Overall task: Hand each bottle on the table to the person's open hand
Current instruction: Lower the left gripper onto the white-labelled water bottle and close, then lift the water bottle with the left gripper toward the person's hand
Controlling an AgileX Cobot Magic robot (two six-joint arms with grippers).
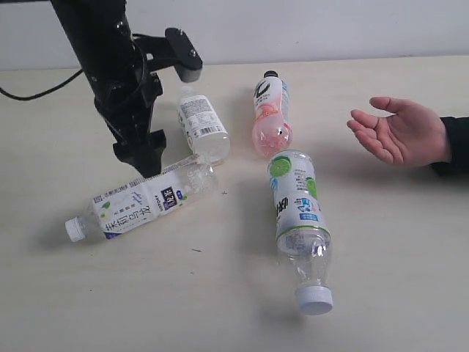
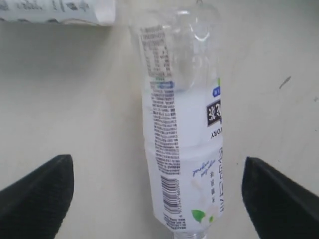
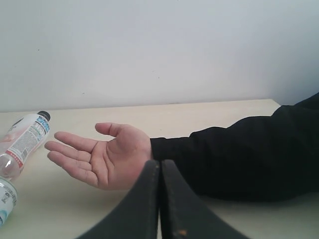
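Starting at the left of the exterior view, you find your left gripper [image 1: 146,163] at about ten o'clock on the table [image 1: 220,315]. It hangs over the labelled middle of the leaf-label bottle [image 1: 139,205]. That bottle lies on its side toward eight o'clock, with its white cap [image 1: 75,229] pointing at the left edge. The left wrist view shows you the left fingers [image 2: 35,196] spread wide, one on each side of the bottle. Neither touches it, and they hold nothing.

Just beside that bottle's base, toward eleven o'clock, lies the white-label bottle [image 1: 203,125], also on its side. At twelve o'clock you have the pink bottle [image 1: 270,110], its black cap aimed at the far edge. Its base sits right against the base of the green-and-white bottle [image 1: 297,213]; you cannot tell whether they touch. That one runs down toward five o'clock and ends in a white screw cap [image 1: 314,299].

At two o'clock the person's open hand [image 1: 399,132] waits palm up, fingers pointing toward the pink bottle, with a dark sleeve [image 1: 454,143] behind it.

Your right gripper [image 3: 159,167] appears only in the right wrist view. Its fingers are pressed together with nothing between them, and they point at the hand.
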